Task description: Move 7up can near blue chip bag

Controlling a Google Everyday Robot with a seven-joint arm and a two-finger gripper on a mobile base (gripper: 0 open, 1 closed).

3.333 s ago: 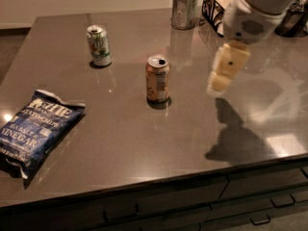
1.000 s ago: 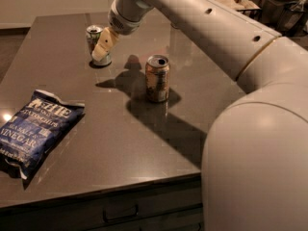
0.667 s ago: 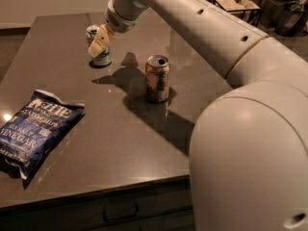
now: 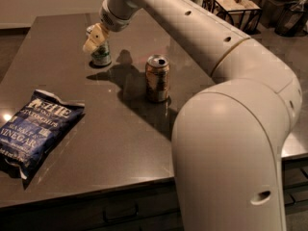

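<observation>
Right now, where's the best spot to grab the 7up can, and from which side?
Take the 7up can by its upper side wall, coming down from above: it stands upright, round-sided, apart from the tan can. The gripper hangs at its top.
</observation>
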